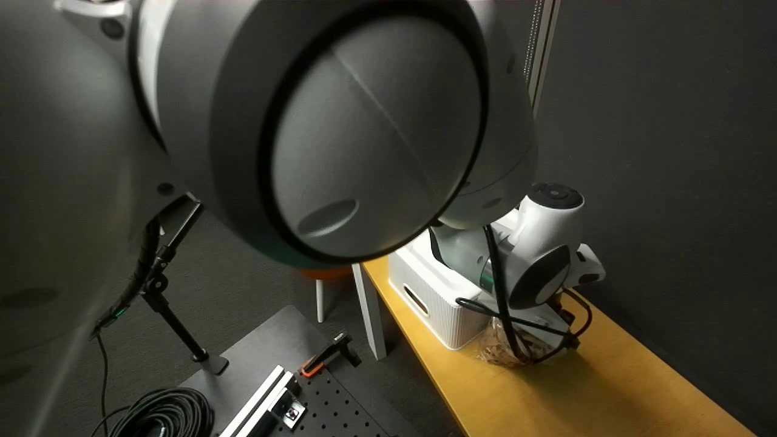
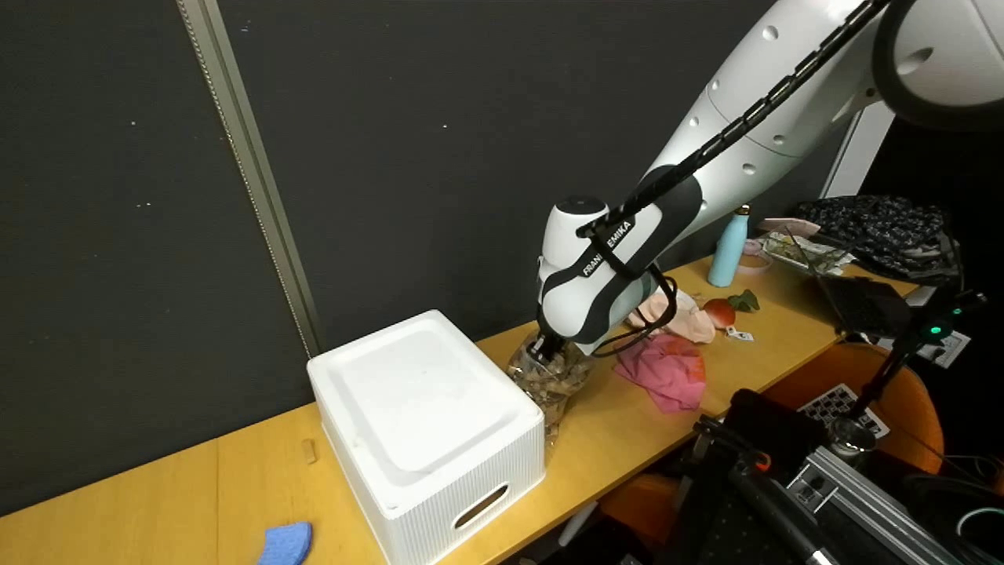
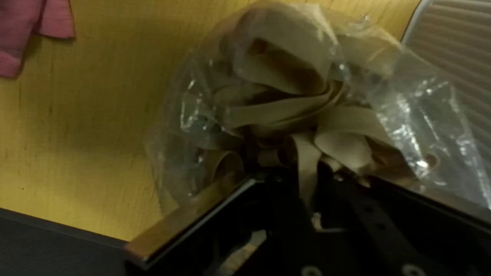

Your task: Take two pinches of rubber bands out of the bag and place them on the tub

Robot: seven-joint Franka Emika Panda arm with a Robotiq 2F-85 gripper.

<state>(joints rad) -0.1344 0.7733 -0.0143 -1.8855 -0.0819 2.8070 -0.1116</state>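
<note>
The clear plastic bag stands open on the table beside the tub and holds wide tan rubber bands. The bag also shows in both exterior views. The white ribbed tub stands with a flat, shallow-rimmed surface facing up; its side shows in an exterior view and the wrist view. My gripper points down into the bag's mouth with its fingers close together. A rubber band runs between the fingers. The very tips are dark and partly hidden among the bands.
A pink cloth lies near the bag. Further along the table are a red plush item and a blue bottle. A blue sponge and a small tan piece lie past the tub. A dark wall rises behind.
</note>
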